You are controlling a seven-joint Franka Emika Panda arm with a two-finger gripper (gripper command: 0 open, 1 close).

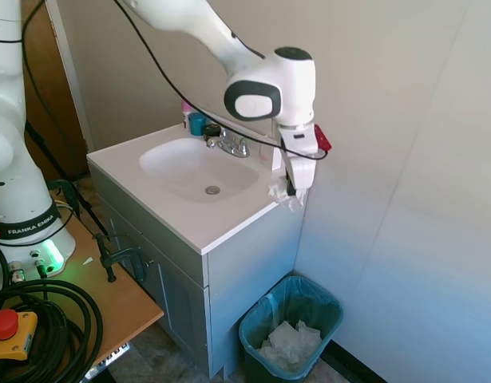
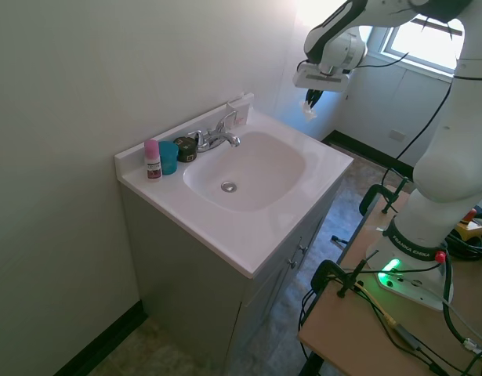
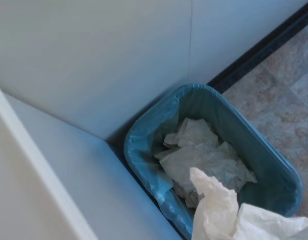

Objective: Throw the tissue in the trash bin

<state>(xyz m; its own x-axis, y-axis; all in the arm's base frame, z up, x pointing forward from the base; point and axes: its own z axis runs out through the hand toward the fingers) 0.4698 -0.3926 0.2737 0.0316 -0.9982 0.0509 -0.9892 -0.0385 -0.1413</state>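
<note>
My gripper [image 1: 296,190] hangs in the air just past the far right corner of the vanity top, shut on the tissue [image 1: 285,196], a wrinkly white wad that dangles below the fingers. From the other side the gripper [image 2: 312,102] and the tissue [image 2: 309,110] show small against the bright wall. The tissue [image 3: 229,212] shows at the lower right of the wrist view. The teal trash bin [image 1: 291,327] stands on the floor beside the cabinet, well below the gripper, with crumpled white paper inside; its rim [image 3: 143,131] and liner show in the wrist view.
The white vanity top with its sink [image 1: 199,167] and chrome faucet [image 1: 229,144] lies left of the gripper. A teal cup [image 2: 168,157], a pink-capped bottle [image 2: 152,159] and a small dark jar [image 2: 185,148] stand at the back. The wall is close on the right.
</note>
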